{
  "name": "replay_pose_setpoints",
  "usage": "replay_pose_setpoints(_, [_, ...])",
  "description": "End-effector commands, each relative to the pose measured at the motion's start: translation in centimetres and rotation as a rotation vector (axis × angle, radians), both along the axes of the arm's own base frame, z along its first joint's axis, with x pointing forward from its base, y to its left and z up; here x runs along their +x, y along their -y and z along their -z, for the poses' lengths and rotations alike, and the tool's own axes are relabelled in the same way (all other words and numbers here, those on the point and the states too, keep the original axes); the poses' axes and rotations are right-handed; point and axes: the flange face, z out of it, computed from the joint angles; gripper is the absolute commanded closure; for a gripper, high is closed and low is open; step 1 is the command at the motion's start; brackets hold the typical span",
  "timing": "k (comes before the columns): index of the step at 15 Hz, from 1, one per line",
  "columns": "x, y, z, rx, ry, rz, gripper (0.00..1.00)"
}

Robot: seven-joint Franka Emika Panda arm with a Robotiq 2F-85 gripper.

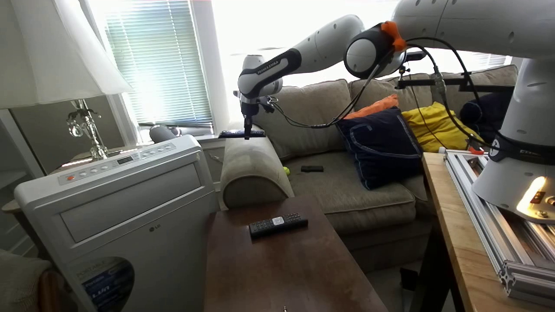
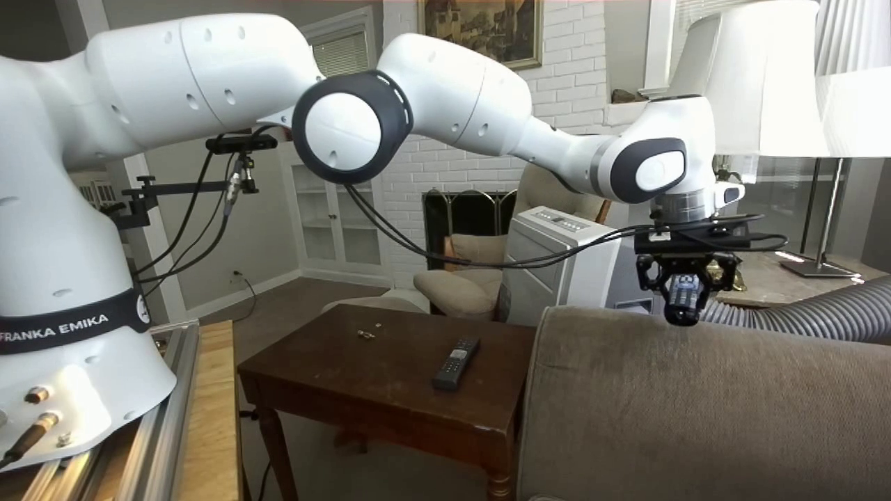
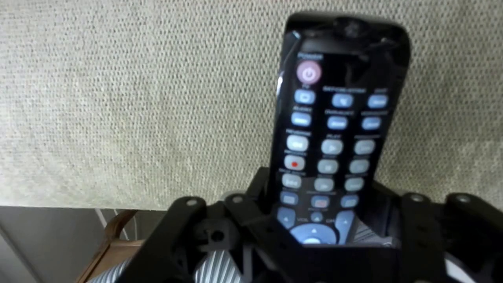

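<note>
Gripping looks like the step in hand: gripper pinches the black remote by its long sides, right at the top of the sofa arm. Can't tell if the two touch. Next move likely calls for a firm hold and a level lift.

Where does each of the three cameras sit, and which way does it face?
An exterior view: across the table from the sofa, facing it and the window; base, arm and tool show.
An exterior view: by the sofa, facing the fireplace past the table; base, arm and tool show.
Wrist view: arm-mounted, looking down at the gripped remote and armrest; only the tool shows.
Shared by both exterior views: arm, table, armrest.
</note>
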Motion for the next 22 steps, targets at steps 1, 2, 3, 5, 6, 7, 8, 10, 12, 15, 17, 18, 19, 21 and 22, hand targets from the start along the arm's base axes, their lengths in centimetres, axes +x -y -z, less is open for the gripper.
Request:
replay_pose_setpoints(1, [-0.2, 1.0, -2.3, 0.015, 0.001, -0.006, 0.76])
replay_pose_setpoints(2, [-0.2, 1.1, -2.9, 0.009, -0.007, -0.009, 0.76])
replay_pose_setpoints(3, [-0.3, 1.2, -3.1, 0.006, -0.020, -0.014, 0.76])
replay_pose_setpoints(5, [-0.5, 1.1, -3.5, 0.005, -0.036, -0.028, 0.76])
replay_pose_setpoints(6, [-0.5, 0.9, -3.5, 0.009, -0.044, -0.038, 0.76])
replay_pose_setpoints(7, [-0.6, 0.7, -3.5, 0.015, -0.054, -0.055, 0.76])
replay_pose_setpoints(8, [-0.6, 0.5, -3.4, 0.018, -0.061, -0.066, 0.76])
replay_pose_setpoints(10, [-0.8, 0.1, -3.3, 0.026, -0.071, -0.088, 0.76])
replay_pose_setpoints(12, [-0.9, -0.3, -3.3, 0.029, -0.064, -0.081, 0.76])
replay_pose_setpoints(15, [-1.2, -1.0, -4.0, 0.047, -0.051, -0.052, 0.76])
replay_pose_setpoints(17, [-1.7, -1.5, -4.4, 0.046, -0.039, -0.034, 0.76])
replay_pose_setpoints(18, [-1.9, -1.7, -4.7, 0.052, -0.038, -0.022, 0.76])
replay_pose_setpoints(19, [-2.2, -2.0, -5.0, 0.053, -0.032, -0.015, 0.76])
replay_pose_setpoints(21, [-2.9, -2.6, -5.4, 0.058, -0.046, -0.007, 0.76])
replay_pose_setpoints(22, [-3.3, -3.0, -5.6, 0.062, -0.057, -0.003, 0.76])
